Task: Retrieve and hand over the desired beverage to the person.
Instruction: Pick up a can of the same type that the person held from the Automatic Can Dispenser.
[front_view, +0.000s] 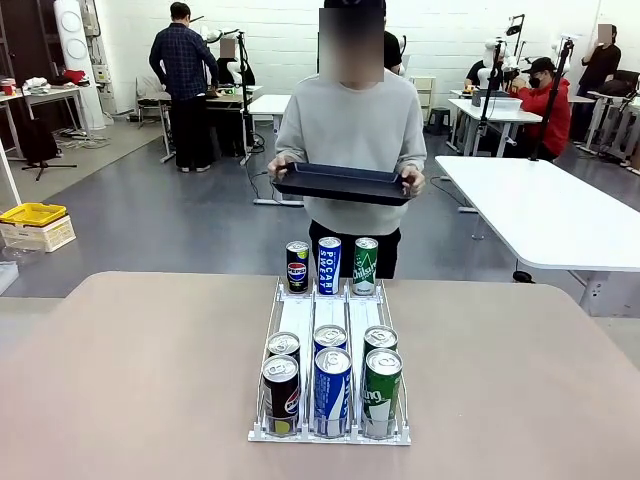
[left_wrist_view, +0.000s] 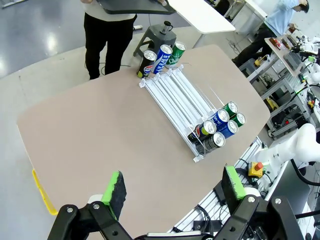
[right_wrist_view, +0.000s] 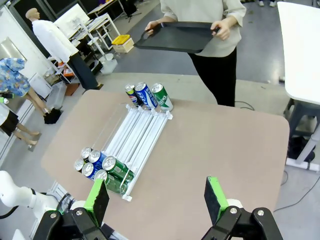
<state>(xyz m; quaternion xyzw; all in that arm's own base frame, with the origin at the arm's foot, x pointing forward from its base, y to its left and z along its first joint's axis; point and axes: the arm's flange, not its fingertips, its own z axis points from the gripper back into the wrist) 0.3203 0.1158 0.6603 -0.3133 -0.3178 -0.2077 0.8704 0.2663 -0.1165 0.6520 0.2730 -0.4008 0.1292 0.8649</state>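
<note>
The person (front_view: 350, 125) in a light grey sweatshirt stands at the table's far side, holding a dark tray (front_view: 343, 184) level in both hands. A clear three-lane can rack (front_view: 330, 345) sits mid-table. At its near end stand Pepsi cans (front_view: 281, 392), blue Pocari cans (front_view: 332, 388) and green cans (front_view: 381, 390). Beyond its far end stand one Pepsi (front_view: 297, 266), one Pocari (front_view: 329, 265) and one green can (front_view: 365, 265). My left gripper (left_wrist_view: 172, 192) is open high above the table's near edge. My right gripper (right_wrist_view: 157, 197) is open, also high above the table, holding nothing.
The beige table (front_view: 130, 370) has bare room on both sides of the rack. A white table (front_view: 550, 210) stands at the right behind the person. Other people work at desks farther back. A stool (left_wrist_view: 161, 34) stands beside the person's legs.
</note>
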